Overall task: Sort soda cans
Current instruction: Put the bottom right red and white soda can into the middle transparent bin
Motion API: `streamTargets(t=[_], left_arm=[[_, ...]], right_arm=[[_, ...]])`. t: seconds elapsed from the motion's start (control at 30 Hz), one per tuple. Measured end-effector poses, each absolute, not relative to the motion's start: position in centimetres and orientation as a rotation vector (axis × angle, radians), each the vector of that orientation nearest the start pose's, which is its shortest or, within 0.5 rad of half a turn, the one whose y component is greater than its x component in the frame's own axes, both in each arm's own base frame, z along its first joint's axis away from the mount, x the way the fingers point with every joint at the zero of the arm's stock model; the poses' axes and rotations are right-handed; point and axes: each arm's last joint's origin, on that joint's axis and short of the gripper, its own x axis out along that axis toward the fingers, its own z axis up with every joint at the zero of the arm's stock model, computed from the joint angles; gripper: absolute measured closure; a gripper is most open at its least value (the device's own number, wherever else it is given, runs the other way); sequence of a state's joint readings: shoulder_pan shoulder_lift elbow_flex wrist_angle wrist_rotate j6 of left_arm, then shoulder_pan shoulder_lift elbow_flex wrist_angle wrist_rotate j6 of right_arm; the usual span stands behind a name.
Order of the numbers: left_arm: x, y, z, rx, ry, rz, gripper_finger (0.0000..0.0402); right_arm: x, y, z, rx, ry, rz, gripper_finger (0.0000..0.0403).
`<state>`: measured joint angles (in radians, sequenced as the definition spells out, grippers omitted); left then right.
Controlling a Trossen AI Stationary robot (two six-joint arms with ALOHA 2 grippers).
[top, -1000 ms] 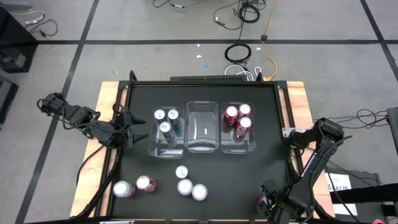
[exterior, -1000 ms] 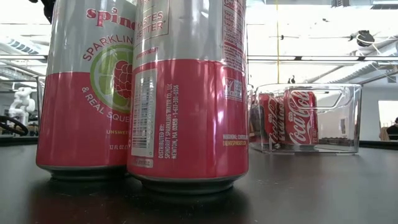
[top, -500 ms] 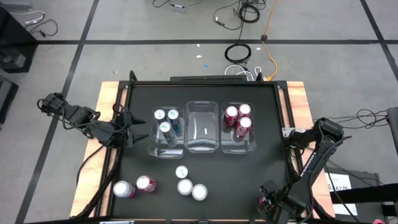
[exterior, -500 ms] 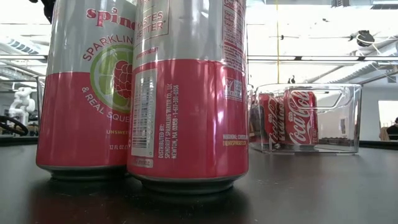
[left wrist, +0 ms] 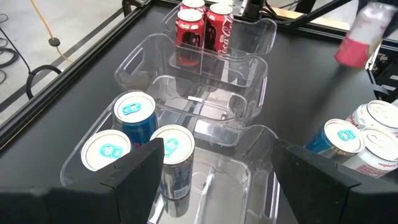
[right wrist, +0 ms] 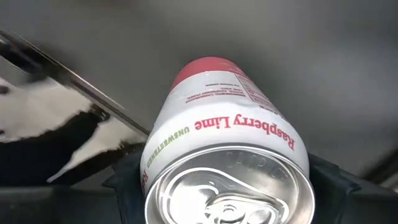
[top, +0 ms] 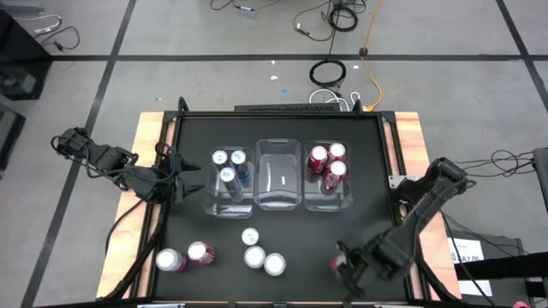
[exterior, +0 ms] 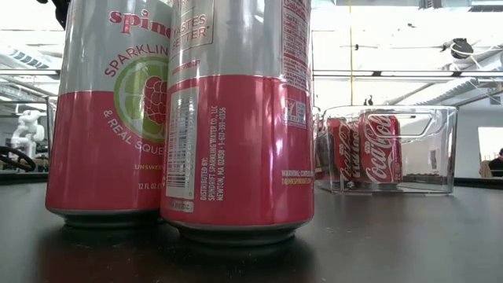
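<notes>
right pincer (top: 342,263) now further in over the counter (top: 377,171) than half a second ago, off the near right corner, pinching a pink raspberry lime can (right wrist: 227,155) lifted clear of the surface. probably bound for the empty middle bin (top: 277,175), between the blue cans' bin (top: 229,181) and the red cans' bin (top: 328,177). five cans (top: 253,255) waiting near the front. left pincer (left wrist: 214,174) spread, parked beside the blue bin.

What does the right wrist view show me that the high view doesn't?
Only the right wrist view shows the white-and-pink Raspberry Lime can clamped between the right gripper's fingers, label readable. Only the high view shows the three clear plastic bins, the loose silver-topped cans and the waiting left gripper beside the bins. Both show the right gripper and black table.
</notes>
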<state>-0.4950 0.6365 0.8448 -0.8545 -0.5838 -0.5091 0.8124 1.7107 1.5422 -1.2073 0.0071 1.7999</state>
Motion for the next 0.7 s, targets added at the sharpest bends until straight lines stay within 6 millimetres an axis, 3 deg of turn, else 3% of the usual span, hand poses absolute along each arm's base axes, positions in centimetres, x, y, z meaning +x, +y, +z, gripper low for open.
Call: streamTargets(t=[0.23, 0.37, 0.53, 0.7], left_arm=[[10.3, -3.7, 31.4, -0.164, 0.513, 0.222, 0.0097], [10.3, -3.7, 31.4, -0.165, 0.513, 0.222, 0.0097], [10.3, -3.7, 31.4, -0.164, 0.513, 0.222, 0.0097], [10.3, -3.7, 31.5, -0.132, 0.507, 0.237, 0.0097]], right_arm=[[26.2, 18.1, 35.2, 0.786, 1.153, -0.604, 0.0125], [28.9, 13.8, 37.3, 0.723, 1.024, -0.588, 0.0125], [33.1, 8.0, 37.9, 0.680, 0.885, -0.524, 0.0125], [37.1, 2.1, 35.9, 0.654, 0.880, -0.501, 0.0125]])
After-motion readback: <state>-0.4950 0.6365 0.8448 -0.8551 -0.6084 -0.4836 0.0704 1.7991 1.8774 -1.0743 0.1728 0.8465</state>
